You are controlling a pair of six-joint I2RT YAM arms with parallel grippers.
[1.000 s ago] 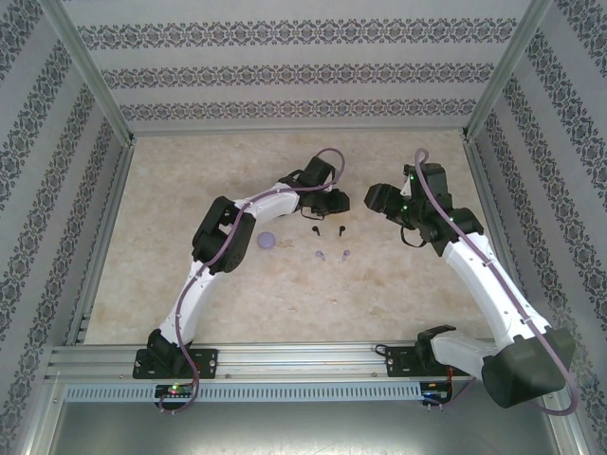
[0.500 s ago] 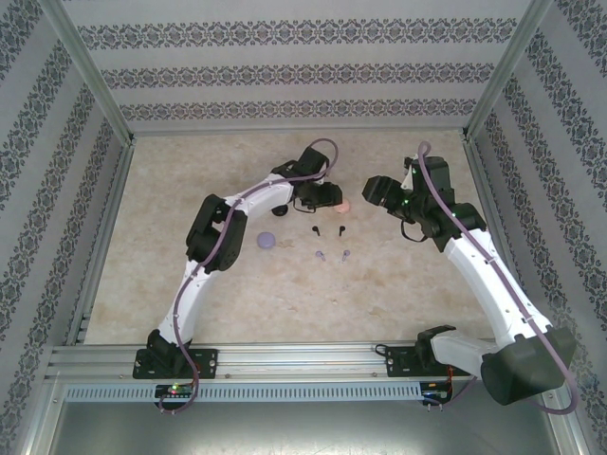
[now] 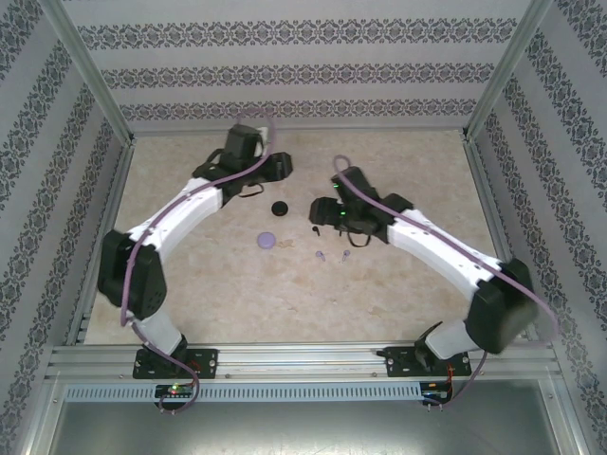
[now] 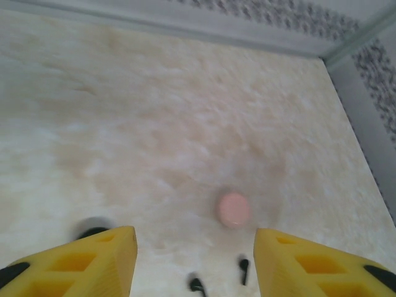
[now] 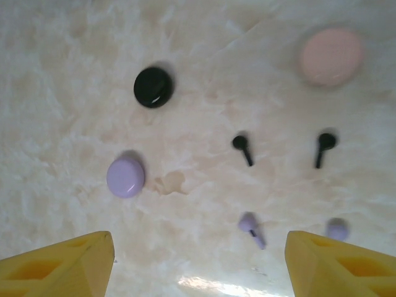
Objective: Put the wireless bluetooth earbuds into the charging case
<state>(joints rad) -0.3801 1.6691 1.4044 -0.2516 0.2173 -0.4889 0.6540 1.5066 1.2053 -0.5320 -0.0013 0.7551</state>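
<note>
Right wrist: right gripper [image 5: 198, 260] gapes empty over tiny black stemmed earbuds [image 5: 243, 146], left gripper [image 4: 193, 247] apart too; pick-up pending, needing a fine pinch.

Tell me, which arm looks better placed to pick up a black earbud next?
Probably the right. The right gripper hangs open above the black earbuds, which lie ahead between its fingers in its wrist view. The left gripper, also open, sits farther off toward the far wall, beyond the black case.
</note>
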